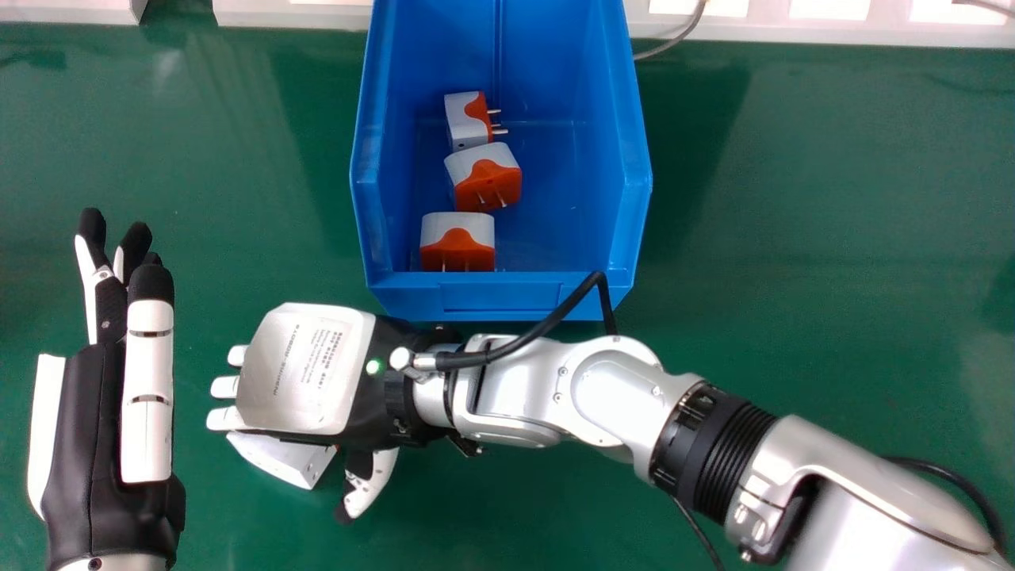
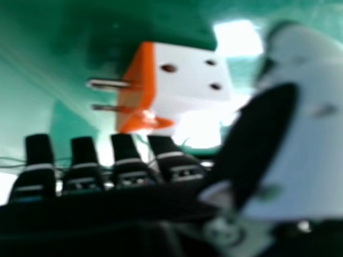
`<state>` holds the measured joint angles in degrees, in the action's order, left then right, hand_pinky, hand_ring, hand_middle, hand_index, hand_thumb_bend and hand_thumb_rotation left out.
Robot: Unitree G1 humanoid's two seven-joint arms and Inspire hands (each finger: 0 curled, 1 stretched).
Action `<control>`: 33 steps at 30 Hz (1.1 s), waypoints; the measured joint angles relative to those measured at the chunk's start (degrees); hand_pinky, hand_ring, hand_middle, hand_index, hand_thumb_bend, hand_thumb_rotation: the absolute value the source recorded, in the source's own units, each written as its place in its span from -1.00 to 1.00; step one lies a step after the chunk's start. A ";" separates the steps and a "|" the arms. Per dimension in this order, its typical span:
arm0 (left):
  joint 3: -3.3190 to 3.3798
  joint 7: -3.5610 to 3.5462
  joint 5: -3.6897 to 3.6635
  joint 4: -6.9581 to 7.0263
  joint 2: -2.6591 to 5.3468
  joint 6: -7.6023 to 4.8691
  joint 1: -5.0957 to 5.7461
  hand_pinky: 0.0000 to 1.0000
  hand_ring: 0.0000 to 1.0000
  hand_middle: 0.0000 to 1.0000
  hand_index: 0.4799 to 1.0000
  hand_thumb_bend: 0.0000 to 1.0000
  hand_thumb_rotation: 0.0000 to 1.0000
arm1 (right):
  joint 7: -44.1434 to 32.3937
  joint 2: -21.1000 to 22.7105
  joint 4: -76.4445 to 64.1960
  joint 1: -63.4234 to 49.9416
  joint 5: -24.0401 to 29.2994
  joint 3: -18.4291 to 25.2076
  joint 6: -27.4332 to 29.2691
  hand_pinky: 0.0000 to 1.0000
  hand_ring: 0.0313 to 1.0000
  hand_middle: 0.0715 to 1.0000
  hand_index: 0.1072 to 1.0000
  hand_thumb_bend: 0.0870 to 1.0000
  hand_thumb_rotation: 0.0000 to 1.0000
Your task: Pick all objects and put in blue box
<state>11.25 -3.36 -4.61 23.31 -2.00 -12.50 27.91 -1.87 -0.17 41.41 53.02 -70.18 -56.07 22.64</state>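
Right hand point(image 1: 305, 369), which I operate remotely, back upward, near the blue box's point(image 1: 499, 300) front: fingers spread, thumb apart from them. One white-and-orange adapter point(image 2: 187, 80) lies partly beneath it on the green table point(image 1: 793, 317); three similar adapters point(image 1: 457, 230) rest inside the box. My left hand point(image 1: 87, 444) lies at the head view's left.

From the near right of the blue box point(image 1: 507, 300), the silver right forearm point(image 1: 856, 484) slants in; the right hand point(image 1: 309, 369) lies back-up off its near left corner, fingers extended, thumb apart. Left of the box, the left hand point(image 1: 87, 420) points forward, open.
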 measured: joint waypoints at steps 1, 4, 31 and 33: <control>-0.20 0.09 0.09 0.17 0.16 0.00 0.11 1.00 1.00 1.00 1.00 0.00 0.98 | 0.14 -0.10 0.37 0.32 -0.05 -0.08 0.00 0.63 0.78 0.80 0.72 -0.09 -0.46; -0.85 0.41 0.30 0.67 0.58 0.00 0.71 1.00 1.00 1.00 1.00 0.01 0.97 | -0.03 -0.15 0.96 0.61 0.02 -0.21 0.05 0.64 0.77 0.79 0.69 0.04 -0.73; -4.17 2.48 2.33 5.78 2.75 0.76 3.72 1.00 1.00 1.00 1.00 0.02 0.92 | -1.11 -2.62 5.05 -0.03 5.04 0.16 -4.94 0.08 0.22 0.27 -0.13 -0.12 -0.68; -4.21 2.60 2.34 5.89 2.81 0.75 3.86 1.00 1.00 1.00 1.00 0.02 0.92 | -1.60 -2.77 5.05 -0.28 5.06 0.06 -5.09 0.03 0.17 0.24 -0.13 -0.12 -0.68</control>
<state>7.04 -0.75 -2.27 29.21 0.81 -11.74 31.77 -3.47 -2.94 46.46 52.74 -65.12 -56.01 17.55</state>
